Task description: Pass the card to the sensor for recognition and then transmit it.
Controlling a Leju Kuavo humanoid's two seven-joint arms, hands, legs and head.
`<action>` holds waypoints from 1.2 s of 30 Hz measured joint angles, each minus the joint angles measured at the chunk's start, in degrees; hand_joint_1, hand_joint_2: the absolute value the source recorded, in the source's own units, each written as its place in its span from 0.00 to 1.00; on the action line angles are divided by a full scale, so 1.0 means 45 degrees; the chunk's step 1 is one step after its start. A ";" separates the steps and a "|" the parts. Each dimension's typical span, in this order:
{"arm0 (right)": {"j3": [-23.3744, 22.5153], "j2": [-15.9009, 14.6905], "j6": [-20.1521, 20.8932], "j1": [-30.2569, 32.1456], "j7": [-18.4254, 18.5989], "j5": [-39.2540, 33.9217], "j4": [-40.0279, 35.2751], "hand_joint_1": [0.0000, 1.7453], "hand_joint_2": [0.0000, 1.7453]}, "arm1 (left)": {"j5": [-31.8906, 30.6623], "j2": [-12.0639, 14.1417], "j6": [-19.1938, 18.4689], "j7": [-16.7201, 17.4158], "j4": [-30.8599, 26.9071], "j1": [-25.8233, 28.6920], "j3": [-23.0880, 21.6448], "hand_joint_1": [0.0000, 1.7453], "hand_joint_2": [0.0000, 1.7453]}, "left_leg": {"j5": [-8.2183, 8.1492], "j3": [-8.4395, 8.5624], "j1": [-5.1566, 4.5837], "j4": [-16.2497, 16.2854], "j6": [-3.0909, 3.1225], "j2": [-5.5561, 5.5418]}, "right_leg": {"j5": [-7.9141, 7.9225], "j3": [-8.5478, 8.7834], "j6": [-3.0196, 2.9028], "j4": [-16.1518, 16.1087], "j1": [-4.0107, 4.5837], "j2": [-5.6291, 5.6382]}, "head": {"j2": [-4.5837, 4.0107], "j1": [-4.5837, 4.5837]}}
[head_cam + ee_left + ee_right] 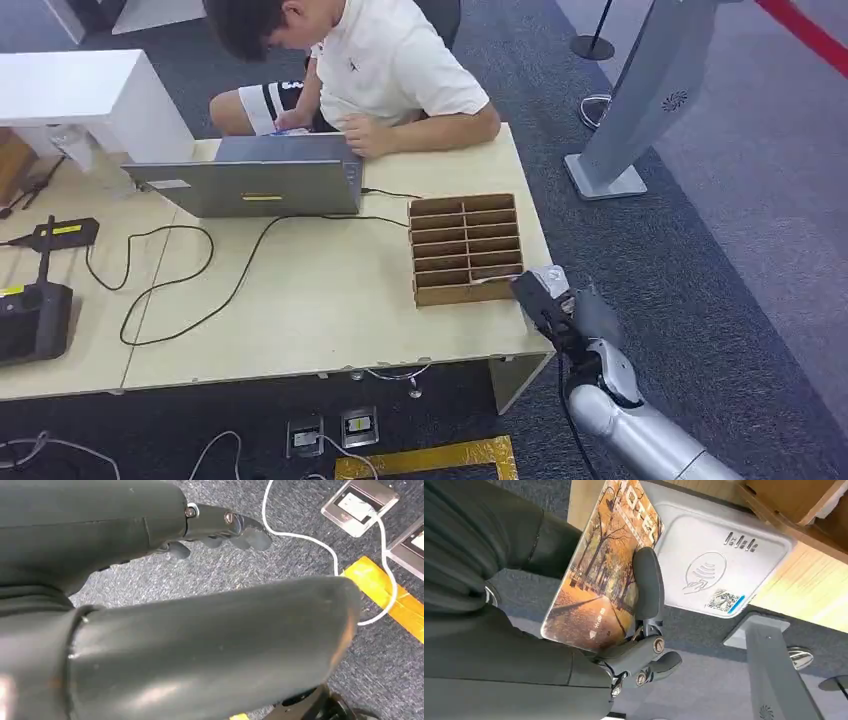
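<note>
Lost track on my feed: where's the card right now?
The card is held in the right hand, at the white sensor that sits at the table's right front corner, beside the wooden slotted box.

In the head view the right robot hand (pixel 560 305) at the lower right covers the card and most of the white sensor (pixel 550 275), of which a pale corner shows beside the wooden slotted box (pixel 465 248). The person (pixel 370 60) at the top is cut off by the upper edge, and the laptop (pixel 250 180) leaves the forearm beside it in view. In the right wrist view a dark finger (pixel 647 582) lies across the card (pixel 599 575), masking part of its autumn-tree print; the card in turn covers one side of the sensor (pixel 719 560), whose small code label is too fine to read. In the left wrist view the left robot hand (pixel 200 535) blocks most of the carpet, and the floor socket (pixel 360 502) is clipped at the upper right.
</note>
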 joint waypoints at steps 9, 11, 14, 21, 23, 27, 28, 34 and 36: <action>0.0044 0.0044 -0.0306 0.0004 0.0000 -0.0214 0.0122 1.00 1.00 | 0.0000 0.0000 0.0000 0.0005 0.0000 -0.0002 -0.0005 0.00 0.00 | 0.0000 0.0026 0.0000 0.0001 0.0000 0.0020 | 0.0004 0.0019 0.0000 -0.0001 0.0000 0.0018 | 0.0000 0.0000; 0.0049 0.0044 -0.0316 -0.0005 0.0000 -0.0112 0.0122 1.00 1.00 | 0.0000 0.0000 0.0000 0.0005 0.0000 -0.0002 -0.0005 0.00 0.00 | 0.0000 0.0026 0.0000 0.0001 0.0000 0.0019 | 0.0004 0.0020 0.0000 0.0000 0.0000 0.0018 | 0.0000 -0.0005; 0.0044 0.0039 -0.0248 -0.0067 0.0004 0.0092 0.0122 1.00 1.00 | 0.0000 0.0005 0.0000 0.0005 0.0000 -0.0003 -0.0005 0.00 0.00 | 0.0000 0.0026 -0.0001 0.0001 0.0000 0.0020 | 0.0005 0.0019 0.0000 0.0000 0.0000 0.0019 | 0.0000 0.0000; -0.0020 0.0005 -0.0044 -0.0345 0.0000 0.0617 0.0053 1.00 1.00 | 0.0000 0.0005 0.0000 0.0005 0.0000 -0.0003 -0.0005 0.00 0.00 | 0.0001 0.0013 -0.0002 0.0001 0.0001 0.0018 | 0.0008 0.0014 -0.0002 0.0003 -0.0002 0.0015 | 0.0000 0.0000; -0.0083 -0.0029 0.0029 -0.0587 0.0000 0.0801 -0.0092 1.00 1.00 | 0.0000 0.0015 0.0000 -0.0005 0.0000 -0.0003 -0.0005 0.00 0.00 | 0.0001 0.0012 -0.0002 0.0001 0.0001 0.0019 | 0.0010 0.0012 -0.0003 0.0005 -0.0002 0.0017 | 0.0000 0.0000; -0.0223 -0.0141 0.0116 -0.1222 0.0004 0.1403 -0.0572 1.00 1.00 | 0.0000 0.0034 0.0000 -0.0034 0.0000 0.0013 -0.0029 0.00 0.00 | 0.0002 0.0007 -0.0002 0.0002 0.0001 0.0018 | 0.0011 0.0006 -0.0003 0.0007 -0.0002 0.0016 | 0.0000 0.0000; -0.0297 -0.0175 0.0185 -0.1411 0.0000 0.1496 -0.0739 1.00 1.00 | 0.0000 0.0034 0.0000 -0.0034 0.0000 0.0009 -0.0034 0.00 0.00 | 0.0002 0.0008 -0.0002 0.0002 0.0001 0.0019 | 0.0011 0.0006 -0.0003 0.0007 -0.0002 0.0017 | 0.0000 -0.0005; -0.0660 -0.0306 0.0791 -0.2568 0.0000 0.2209 -0.1859 1.00 1.00 | 0.0000 0.0044 0.0000 -0.0146 0.0000 0.0003 -0.0248 0.00 0.00 | 0.0002 0.0003 -0.0002 0.0002 0.0001 0.0018 | 0.0011 0.0005 -0.0003 0.0009 -0.0002 0.0017 | 0.0000 0.0000; -0.0709 -0.0301 0.1327 -0.3156 0.0000 0.2555 -0.2171 1.00 1.00 | 0.0000 0.0053 0.0000 -0.0253 0.0000 0.0000 -0.0282 0.00 0.00 | 0.0002 0.0004 -0.0002 0.0002 0.0001 0.0020 | 0.0011 0.0004 -0.0003 0.0009 -0.0002 0.0022 | 0.0000 0.0005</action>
